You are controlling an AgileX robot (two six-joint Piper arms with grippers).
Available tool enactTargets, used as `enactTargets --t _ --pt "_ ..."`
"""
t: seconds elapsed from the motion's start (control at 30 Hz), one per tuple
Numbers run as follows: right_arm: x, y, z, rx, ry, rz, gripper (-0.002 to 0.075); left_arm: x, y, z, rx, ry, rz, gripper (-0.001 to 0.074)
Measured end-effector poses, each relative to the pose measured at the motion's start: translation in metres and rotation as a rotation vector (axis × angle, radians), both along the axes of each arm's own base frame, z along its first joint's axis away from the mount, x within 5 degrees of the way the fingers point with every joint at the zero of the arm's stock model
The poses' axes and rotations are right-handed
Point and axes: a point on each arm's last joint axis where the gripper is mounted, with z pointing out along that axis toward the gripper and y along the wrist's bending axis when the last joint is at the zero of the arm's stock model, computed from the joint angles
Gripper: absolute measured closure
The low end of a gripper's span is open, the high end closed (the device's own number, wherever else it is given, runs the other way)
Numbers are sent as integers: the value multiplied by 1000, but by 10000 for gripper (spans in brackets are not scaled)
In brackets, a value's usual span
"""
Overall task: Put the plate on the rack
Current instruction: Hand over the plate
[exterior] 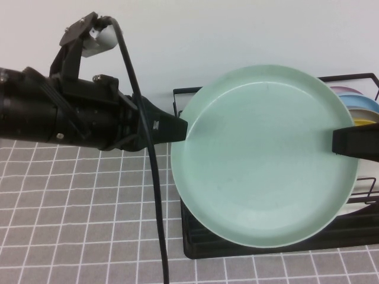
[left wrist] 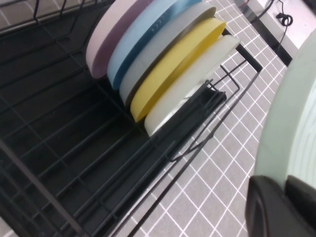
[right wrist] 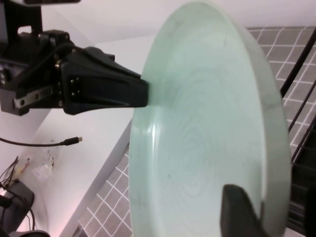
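The pale mint-green plate (exterior: 266, 157) is held in the air, its face towards the high camera, over the front left part of the black wire rack (exterior: 266, 248). My left gripper (exterior: 182, 129) is shut on the plate's left rim. My right gripper (exterior: 336, 142) is closing on its right rim. In the left wrist view the plate's edge (left wrist: 291, 123) runs between my left gripper's fingers (left wrist: 266, 207), above the rack (left wrist: 59, 148). In the right wrist view the plate (right wrist: 207, 133) fills the middle, with one right finger (right wrist: 242, 212) across its face.
Several plates stand upright in the rack's dividers: pink (left wrist: 111, 34), light blue (left wrist: 143, 39), grey-white (left wrist: 163, 54), yellow (left wrist: 177, 69) and white (left wrist: 190, 86). The rack's left section is bare slats. A grey checked cloth (exterior: 77, 219) covers the table. A black cable (exterior: 155, 195) hangs down from the left arm.
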Motion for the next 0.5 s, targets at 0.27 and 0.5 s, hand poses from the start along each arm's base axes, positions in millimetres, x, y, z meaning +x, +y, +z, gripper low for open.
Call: enactTargets --t 0.27,0.5 --pt "5 0 -6 -15 7 19 606 -2 0 0 7 1 -23 730" --pt "8 -1 -9 -65 -39 27 648 -9 -4 4 -41 2 -106 721"
